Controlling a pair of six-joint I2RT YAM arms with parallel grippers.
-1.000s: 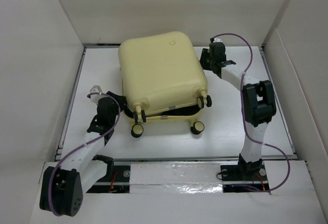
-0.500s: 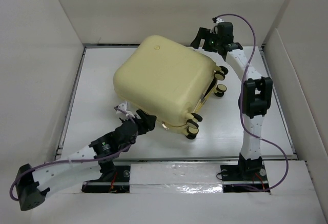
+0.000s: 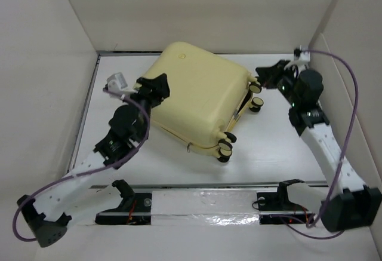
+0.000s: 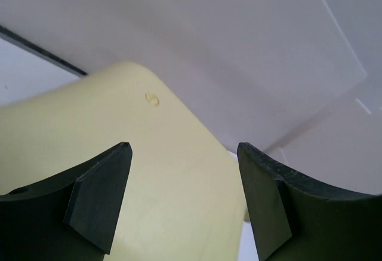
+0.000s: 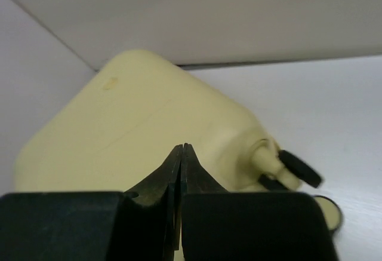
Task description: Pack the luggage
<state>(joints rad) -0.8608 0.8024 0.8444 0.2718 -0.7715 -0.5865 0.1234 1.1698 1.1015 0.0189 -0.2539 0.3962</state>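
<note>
Pale yellow, the luggage point(image 3: 194, 97) lies shell-up and askew mid-table point(image 3: 268, 153) in the top view. We see it has swung round within the last second, its wheels point(image 3: 258, 104) now facing the right edge. The left gripper point(image 3: 156, 86) has moved to its far-left corner, and the right gripper point(image 3: 267, 74) has backed off. In the left wrist view, fingers are spread above the shell, gripping nothing. In the right wrist view, fingers are pressed together, empty. We judge the lid down and packing nearly done.

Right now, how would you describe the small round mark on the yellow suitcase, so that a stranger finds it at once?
Look at the white table, where one pale yellow suitcase lies. On its top shell, near the far rounded corner, sits a small round emblem. It is the only mark on the smooth shell, at the end away from the wheels.
</note>
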